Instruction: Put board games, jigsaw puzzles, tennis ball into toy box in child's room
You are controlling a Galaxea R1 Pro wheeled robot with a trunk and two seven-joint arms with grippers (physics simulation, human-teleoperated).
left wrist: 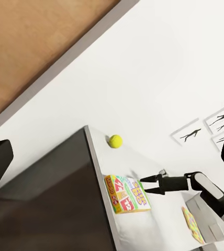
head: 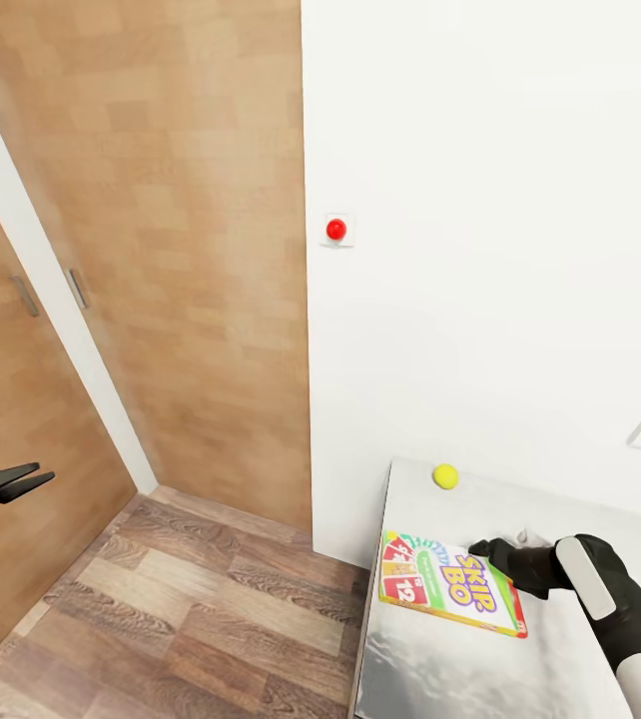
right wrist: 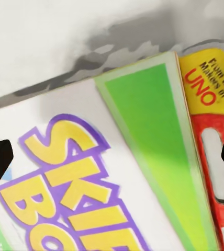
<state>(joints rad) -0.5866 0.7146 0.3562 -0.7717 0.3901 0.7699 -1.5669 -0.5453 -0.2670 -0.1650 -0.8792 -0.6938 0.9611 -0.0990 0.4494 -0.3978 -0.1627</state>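
SKIP-BO box (head: 452,583): laid flat on the grey table (head: 430,669), near its corner. Right gripper (head: 482,548): held over the box's far edge, jaws parted. Tennis ball (head: 445,476): placed by the wall. Left gripper (head: 21,480): parted, empty, over the floor.
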